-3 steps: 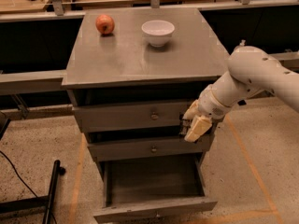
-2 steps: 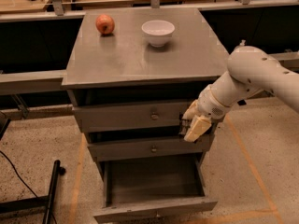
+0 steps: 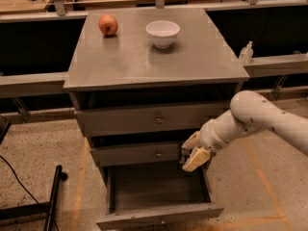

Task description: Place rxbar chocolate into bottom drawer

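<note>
The grey cabinet's bottom drawer (image 3: 144, 189) is pulled open, and its shallow tray shows nothing inside. My gripper (image 3: 194, 150) hangs at the right front of the cabinet, level with the middle drawer and just above the open tray's right rear corner. Its two tan fingers (image 3: 198, 160) hold a small dark flat thing, the rxbar chocolate (image 3: 185, 154), mostly hidden between them. The white arm reaches in from the right.
A red apple (image 3: 108, 25) and a white bowl (image 3: 162, 32) sit on the cabinet top (image 3: 144, 61). The two upper drawers (image 3: 144, 120) with round knobs are closed. A small bottle (image 3: 246, 53) stands on the right ledge. A black stand (image 3: 52, 198) lies on the floor at left.
The gripper has moved down from the top drawer's level to the middle drawer's level, closer to the open bottom drawer. The view has not shifted.
</note>
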You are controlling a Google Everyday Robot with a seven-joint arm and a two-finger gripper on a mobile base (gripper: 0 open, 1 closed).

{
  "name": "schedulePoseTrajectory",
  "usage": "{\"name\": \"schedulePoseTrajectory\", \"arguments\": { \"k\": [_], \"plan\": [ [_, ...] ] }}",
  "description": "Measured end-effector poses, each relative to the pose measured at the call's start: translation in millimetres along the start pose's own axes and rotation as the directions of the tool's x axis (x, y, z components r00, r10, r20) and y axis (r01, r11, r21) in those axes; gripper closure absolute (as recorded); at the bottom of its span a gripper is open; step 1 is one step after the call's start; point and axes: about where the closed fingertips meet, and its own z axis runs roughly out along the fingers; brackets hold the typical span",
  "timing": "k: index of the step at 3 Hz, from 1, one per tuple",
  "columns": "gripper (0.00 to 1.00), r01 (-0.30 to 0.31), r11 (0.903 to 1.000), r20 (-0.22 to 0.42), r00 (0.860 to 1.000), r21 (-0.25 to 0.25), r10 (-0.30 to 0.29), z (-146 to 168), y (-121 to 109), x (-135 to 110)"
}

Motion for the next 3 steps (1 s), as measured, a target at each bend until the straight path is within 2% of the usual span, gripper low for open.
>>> {"name": "schedulePoseTrajectory", "arguments": {
  "k": [1,2,3],
  "plan": [
    [1.0,-0.021,0.9995,0.073,0.997,0.022,0.019,62.2,8.4,24.7],
    [1.0,-0.032,0.9966,0.093,0.995,0.076,0.024,72.1,-5.4,25.6],
    [1.0,-0.04,0.9989,0.093,0.995,0.024,0.038,90.7,-7.0,29.7]
  ]
}}
